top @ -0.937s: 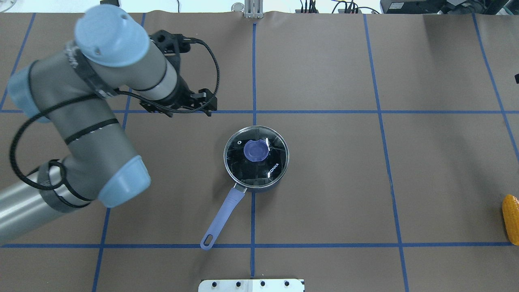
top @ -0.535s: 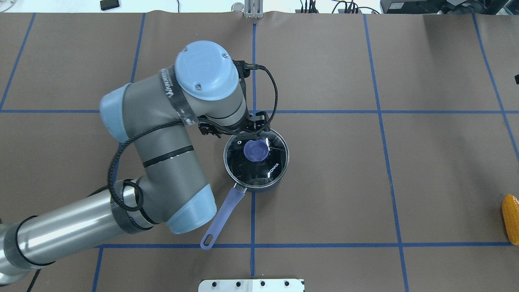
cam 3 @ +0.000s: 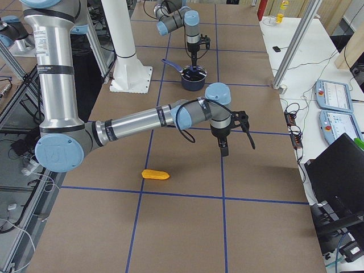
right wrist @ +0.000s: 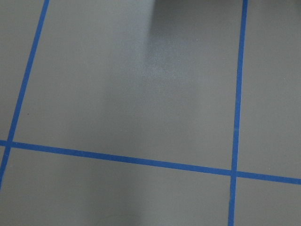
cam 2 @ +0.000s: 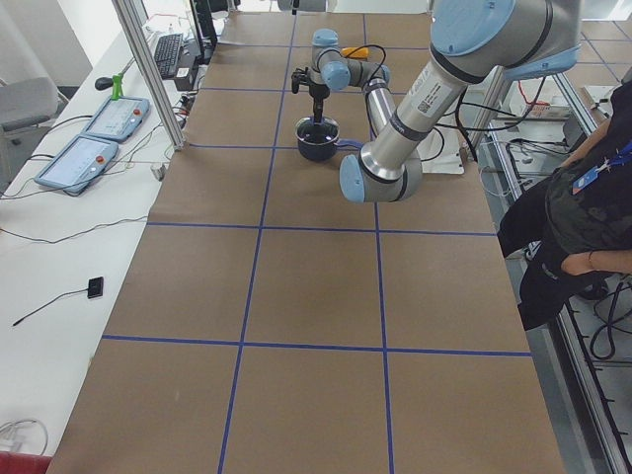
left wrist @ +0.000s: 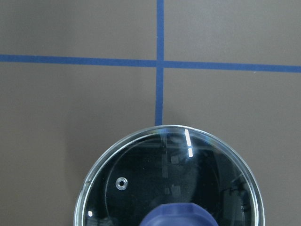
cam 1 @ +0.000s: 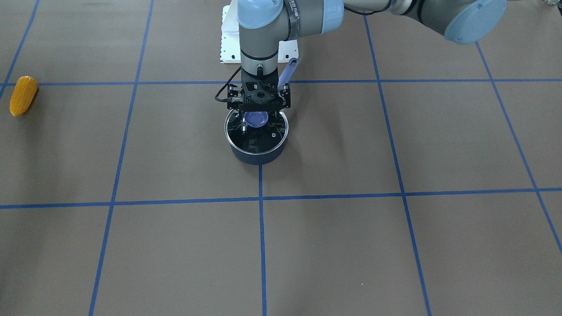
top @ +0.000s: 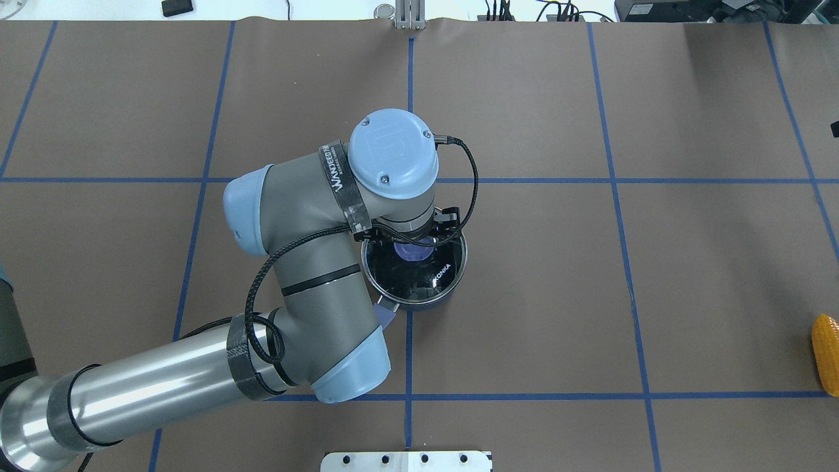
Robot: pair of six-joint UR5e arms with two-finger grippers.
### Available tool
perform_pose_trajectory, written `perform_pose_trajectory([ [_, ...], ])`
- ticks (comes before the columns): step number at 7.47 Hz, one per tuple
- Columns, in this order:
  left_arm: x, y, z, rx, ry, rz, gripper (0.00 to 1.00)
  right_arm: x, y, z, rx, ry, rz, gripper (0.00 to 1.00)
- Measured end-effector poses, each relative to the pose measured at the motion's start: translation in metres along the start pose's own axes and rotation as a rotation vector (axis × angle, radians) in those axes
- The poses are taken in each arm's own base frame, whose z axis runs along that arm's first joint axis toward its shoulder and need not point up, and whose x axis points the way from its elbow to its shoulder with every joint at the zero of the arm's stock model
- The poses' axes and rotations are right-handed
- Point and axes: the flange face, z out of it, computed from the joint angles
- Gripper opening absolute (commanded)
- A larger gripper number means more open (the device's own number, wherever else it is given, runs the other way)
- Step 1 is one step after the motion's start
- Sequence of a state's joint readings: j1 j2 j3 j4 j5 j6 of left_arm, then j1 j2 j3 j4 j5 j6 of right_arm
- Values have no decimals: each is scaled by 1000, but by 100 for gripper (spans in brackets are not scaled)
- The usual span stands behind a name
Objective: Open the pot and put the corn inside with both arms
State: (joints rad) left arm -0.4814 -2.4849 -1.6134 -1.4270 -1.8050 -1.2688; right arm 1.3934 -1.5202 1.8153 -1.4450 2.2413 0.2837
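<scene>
Exterior front-facing view is being consulted first: where is the pot [cam 1: 257, 157] being shown?

It is being shown standing upright on the brown table [cam 1: 395, 245], with blue tape lines running out from under it. The glass lid [cam 1: 259, 142] is being carried on the pot's rim, and the periwinkle handle [cam 1: 288, 70] is being pointed out from the pot's robot side

And how is the left gripper [cam 1: 258, 115] being held?

It is being held directly above the pot, pointing down, with its fingers being kept apart on either side of the lid's blue knob [cam 1: 256, 119]. Whether the knob is being touched cannot be told

Where is the corn [top: 826, 354] being kept?

It is being left lying on its side, well apart from the pot, far out to the pot's right as reckoned by the robot

Is the right gripper [cam 3: 223, 149] being closed on anything?

No: it is being shown in the exterior right view only, hanging well apart from the pot and nearer the corn, with nothing being touched
</scene>
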Motion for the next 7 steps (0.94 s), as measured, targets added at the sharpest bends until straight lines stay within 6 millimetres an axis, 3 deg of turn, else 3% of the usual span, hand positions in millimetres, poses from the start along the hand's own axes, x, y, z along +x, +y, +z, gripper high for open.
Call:
perform_pose_trajectory([
  [1,1,2,4,2,-6,1,81,0,0,0,-1,0,-1,100],
  [3,2,6,8,10,-12,6,36,-1,0,1,-2,0,-1,100],
  [4,2,6,8,12,-12,7,23,0,0,1,-2,0,-1,100],
  [5,2,7,6,14,-11,9,11,0,0,1,-2,0,0,100],
  [7,-3,4,-18,31,18,13,5,0,0,1,-3,0,0,100],
])
